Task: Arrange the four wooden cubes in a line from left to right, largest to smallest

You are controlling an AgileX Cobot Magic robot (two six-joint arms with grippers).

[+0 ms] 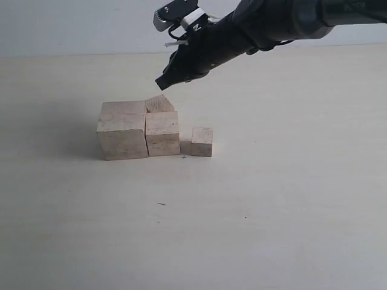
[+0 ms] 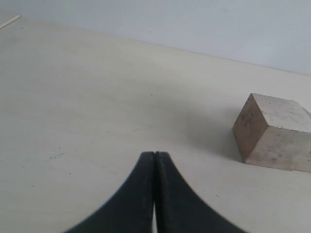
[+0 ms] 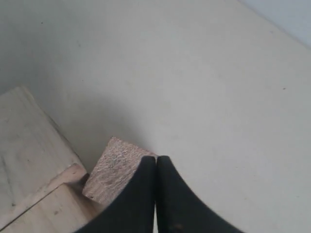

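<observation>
Four wooden cubes sit together on the table. The largest cube (image 1: pixel 123 133) is on the left, with a mid-sized cube (image 1: pixel 162 134) touching its right side. A smaller cube (image 1: pixel 159 104) lies turned behind those two; the right wrist view shows its rough top (image 3: pixel 114 170). The smallest cube (image 1: pixel 202 141) stands a little apart on the right. My right gripper (image 1: pixel 164 81) (image 3: pixel 156 158) hangs shut and empty above the back cube. My left gripper (image 2: pixel 155 154) is shut, empty, well above the table, with one cube (image 2: pixel 274 131) ahead of it; it does not show in the exterior view.
The pale table (image 1: pixel 272 199) stretches wide on all sides of the cubes. A light wall (image 1: pixel 72 24) runs along the back edge. The right arm (image 1: pixel 272 24) reaches in from the upper right.
</observation>
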